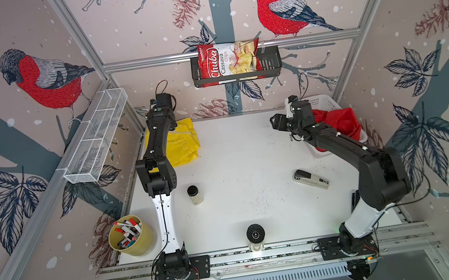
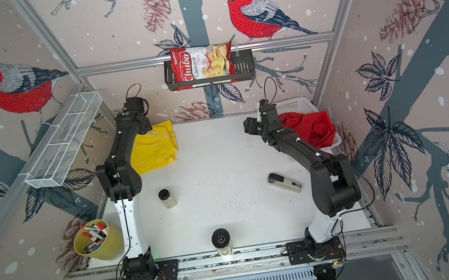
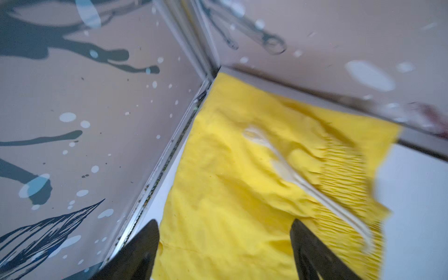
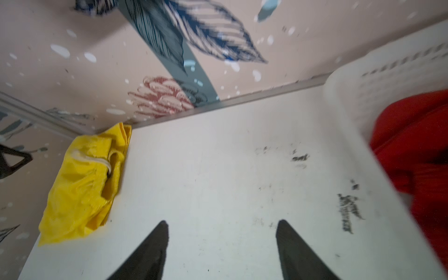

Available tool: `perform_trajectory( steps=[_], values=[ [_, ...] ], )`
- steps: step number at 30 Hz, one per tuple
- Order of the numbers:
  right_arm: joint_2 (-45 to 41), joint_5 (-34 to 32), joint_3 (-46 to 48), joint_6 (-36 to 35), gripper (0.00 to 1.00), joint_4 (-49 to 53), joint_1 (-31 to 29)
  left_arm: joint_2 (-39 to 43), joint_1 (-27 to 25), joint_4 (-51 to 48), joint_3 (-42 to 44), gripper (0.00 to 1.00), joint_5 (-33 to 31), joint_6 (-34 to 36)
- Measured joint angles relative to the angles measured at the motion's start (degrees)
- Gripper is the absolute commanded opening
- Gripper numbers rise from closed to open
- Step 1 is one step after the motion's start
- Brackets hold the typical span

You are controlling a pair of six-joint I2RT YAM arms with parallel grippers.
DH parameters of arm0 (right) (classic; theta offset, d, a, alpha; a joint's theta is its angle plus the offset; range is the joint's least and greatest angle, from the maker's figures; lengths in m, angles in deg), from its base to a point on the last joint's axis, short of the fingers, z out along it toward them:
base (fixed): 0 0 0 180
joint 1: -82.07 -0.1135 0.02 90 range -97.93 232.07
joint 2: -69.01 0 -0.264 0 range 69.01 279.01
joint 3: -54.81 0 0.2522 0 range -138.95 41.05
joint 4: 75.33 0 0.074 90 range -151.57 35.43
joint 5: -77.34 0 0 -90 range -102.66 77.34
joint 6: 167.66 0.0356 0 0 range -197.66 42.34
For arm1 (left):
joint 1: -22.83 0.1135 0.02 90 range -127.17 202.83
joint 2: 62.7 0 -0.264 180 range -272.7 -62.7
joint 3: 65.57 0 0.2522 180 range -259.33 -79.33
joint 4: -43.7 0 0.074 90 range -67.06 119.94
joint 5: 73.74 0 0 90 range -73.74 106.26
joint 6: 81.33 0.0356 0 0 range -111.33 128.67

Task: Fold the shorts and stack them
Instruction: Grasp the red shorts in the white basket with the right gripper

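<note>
Left end effector (image 3: 224, 224) gapes wide over yellow shorts (image 3: 242, 194); right end effector (image 4: 221, 221) wide, empty; red shorts (image 4: 412, 145) could snag on basket (image 4: 351, 109).

Yellow shorts (image 3: 230, 194) of thin matt cloth — crinkled, waistband ribbed, red shorts (image 1: 343, 123) of soft matt cloth, basket (image 1: 321, 101) of white lattice plastic, table (image 1: 249, 158) smooth white and black-scuffed, chips bag (image 1: 224, 58) glossy film, right end effector fingers (image 4: 150, 252) black — probably matt plastic
</note>
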Motion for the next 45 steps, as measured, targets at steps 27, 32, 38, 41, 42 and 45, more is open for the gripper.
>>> perform_trajectory(
  steps=[27, 32, 38, 41, 42, 45],
  values=[
    [-0.72, -19.71, 3.82, 3.32, 0.99, 16.2, 19.85, 46.53, -9.77, 29.51, 58.31, 0.84, 26.62, -6.75],
    [1.57, -19.91, 4.22, 3.48, 0.99, 14.51, 20.22, 45.99, -2.86, 32.7, 60.41, 0.83, 32.09, -9.64],
    [3.1, -19.91, 5.49, 4.55, 0.83, 13.31, 20.68, 45.27, 1.88, 34.91, 62.55, 0.83, 37.75, -13.6],
    [3.37, -19.19, 5.84, 4.7, 0.37, 12.0, 20.74, 44.7, 2.38, 35.63, 62.62, 0.83, 38.97, -14.12],
    [3.52, -18.84, 5.84, 4.7, 0.25, 11.65, 20.74, 44.68, 2.45, 35.65, 62.62, 0.83, 39.43, -14.67],
    [4.33, -17.88, 5.33, 4.7, 0.03, 11.37, 20.72, 44.76, 2.49, 35.98, 62.62, 0.83, 40.06, -14.93]
  ],
)
